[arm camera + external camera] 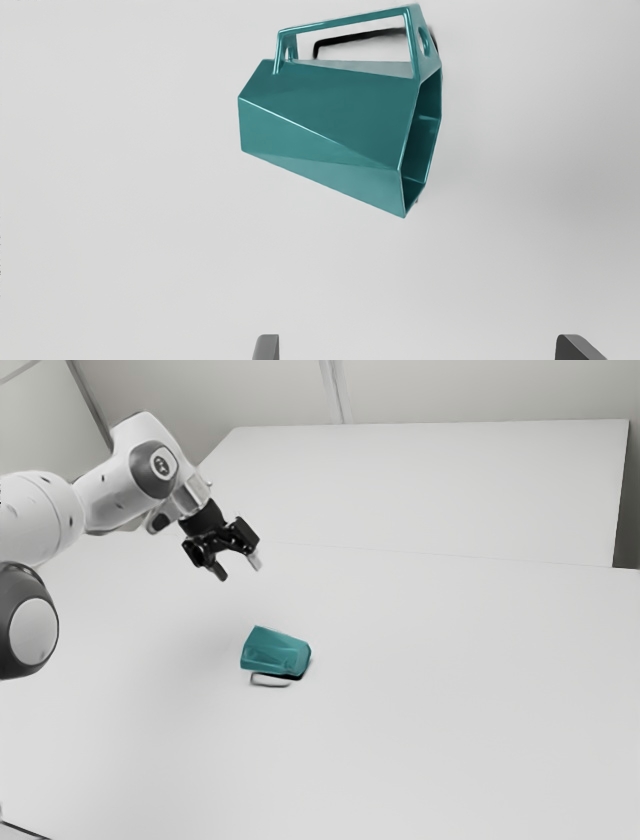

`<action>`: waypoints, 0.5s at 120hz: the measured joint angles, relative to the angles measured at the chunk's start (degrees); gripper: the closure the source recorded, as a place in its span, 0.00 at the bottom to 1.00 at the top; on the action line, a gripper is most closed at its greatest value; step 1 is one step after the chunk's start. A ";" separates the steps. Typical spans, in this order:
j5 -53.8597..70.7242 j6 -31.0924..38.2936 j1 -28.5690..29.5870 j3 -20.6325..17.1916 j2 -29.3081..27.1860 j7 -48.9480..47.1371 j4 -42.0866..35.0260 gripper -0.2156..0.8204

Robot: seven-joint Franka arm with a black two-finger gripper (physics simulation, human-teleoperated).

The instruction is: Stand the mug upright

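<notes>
In the upper left of the exterior view, the white arm (pixel 120 490) is reaching in from the left edge, and its black gripper (pixel 239 567) is hanging above the pale table (pixel 430 690), its tips pointing downward. The hand is standing released: the two fingers (pixel 266 347) are keeping a wide gap between them, and nothing is being grasped. The teal mug (pixel 275 652) is lying on its side on the table, a little left of and below the middle of the exterior view, lower in the frame than the gripper and well apart from it. In the wrist view, the mug is resting beyond the fingertips, touching neither of them. Its faceted body is widening toward the mouth (pixel 424 140), which is opening sideways and letting part of the hollow inside show. The angular handle (pixel 345 23) is sticking out from the flank of the body, on the side facing away from the fingertips, and a dark shadow (pixel 360 37) is falling on the table beside it. Behind the table, a white panel (pixel 430 480) is spanning the exterior view's upper part.
</notes>
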 joint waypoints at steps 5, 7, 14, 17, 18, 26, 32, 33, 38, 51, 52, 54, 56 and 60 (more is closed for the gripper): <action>-1.10 0.51 0.06 0.01 0.01 0.00 -1.40 0.21; -1.45 0.70 0.08 0.01 0.01 0.00 -1.99 0.21; -2.38 1.36 0.17 0.00 0.12 0.00 -3.73 0.21; -2.67 1.65 0.26 -0.04 0.19 0.00 -4.24 0.21; -2.76 1.75 0.32 -0.06 0.22 0.00 -4.40 0.21; -3.66 2.51 1.03 -0.12 0.42 0.00 -5.77 0.21; -4.19 3.03 1.34 -0.15 0.53 0.00 -6.65 0.21; -4.30 3.15 1.45 -0.18 0.53 0.00 -6.89 0.21; -4.98 3.74 1.91 -0.26 0.66 0.00 -7.72 0.21; -7.76 5.25 2.27 -0.32 1.56 0.00 -8.21 0.21; -8.02 5.36 2.28 -0.33 1.63 0.00 -8.21 0.21; -8.56 5.56 2.29 -0.33 1.75 0.00 -8.18 0.21; -9.09 5.75 2.30 -0.33 1.84 0.00 -8.16 0.21; -10.23 6.09 2.31 -0.33 2.01 0.00 -8.13 0.21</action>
